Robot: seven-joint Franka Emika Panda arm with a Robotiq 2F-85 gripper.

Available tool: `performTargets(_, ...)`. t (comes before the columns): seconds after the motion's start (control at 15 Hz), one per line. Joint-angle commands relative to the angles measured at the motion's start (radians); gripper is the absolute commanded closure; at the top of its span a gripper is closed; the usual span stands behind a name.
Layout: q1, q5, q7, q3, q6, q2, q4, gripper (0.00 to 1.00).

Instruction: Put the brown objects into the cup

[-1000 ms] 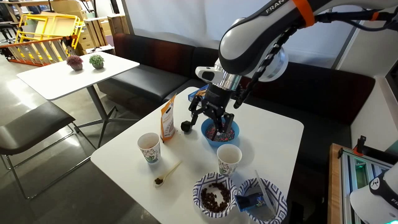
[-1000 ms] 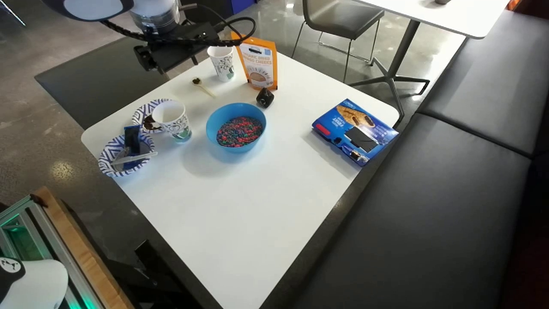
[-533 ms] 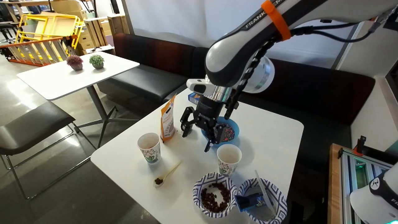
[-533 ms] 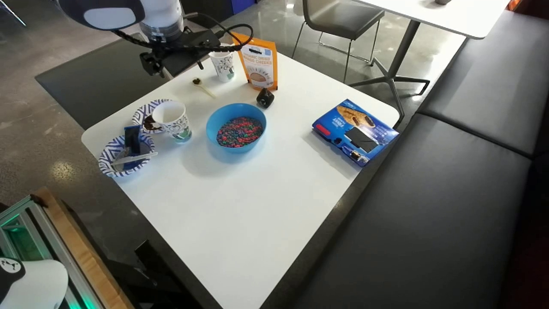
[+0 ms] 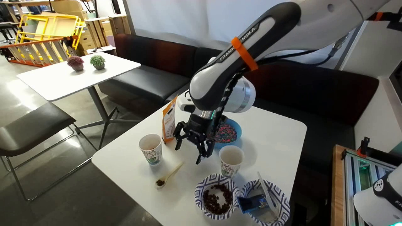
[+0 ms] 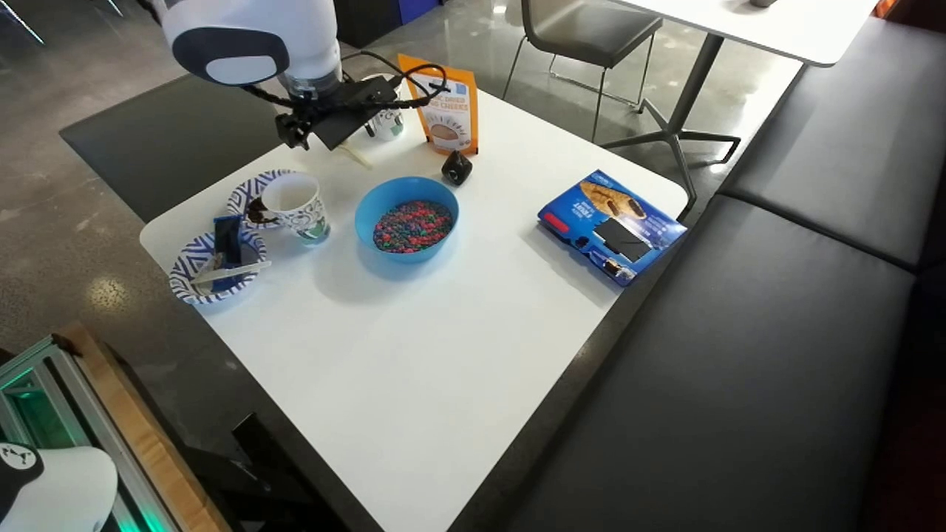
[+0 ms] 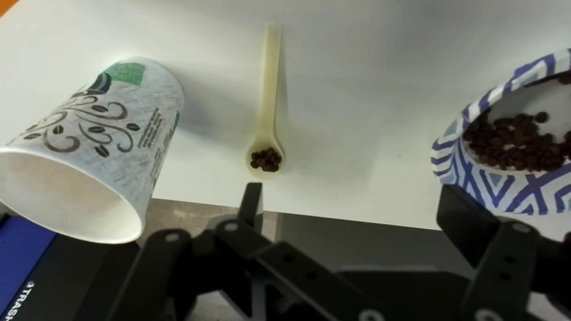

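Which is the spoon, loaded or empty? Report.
Loaded: in the wrist view, dark-brown lumps sit in the bowl of the spoon.

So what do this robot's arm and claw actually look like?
The arm is rounded and white with black panels lettered "FRANK" and "EMIKA" either side of an orange band. A dark, spiral-wrapped cable runs along it. The gripper is black, with two jointed fingers and round pins.

Gripper (image 5: 187, 155) hangs lower and nearer the spoon (image 7: 269, 84)
In an exterior view, the arm (image 6: 310, 41) now hides the brown lumps (image 7: 266, 159) in the spoon.
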Motion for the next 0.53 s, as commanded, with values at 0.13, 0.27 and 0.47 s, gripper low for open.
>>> performTargets(0.13,-0.040,-0.033,-0.001,0.063,0.052,0.148,0.114,0.00)
performTargets(0.27,-0.049,-0.040,-0.001,0.078,0.063,0.189,0.142,0.00)
performTargets(0.47,-0.059,-0.048,-0.004,0.100,0.088,0.242,0.182,0.00)
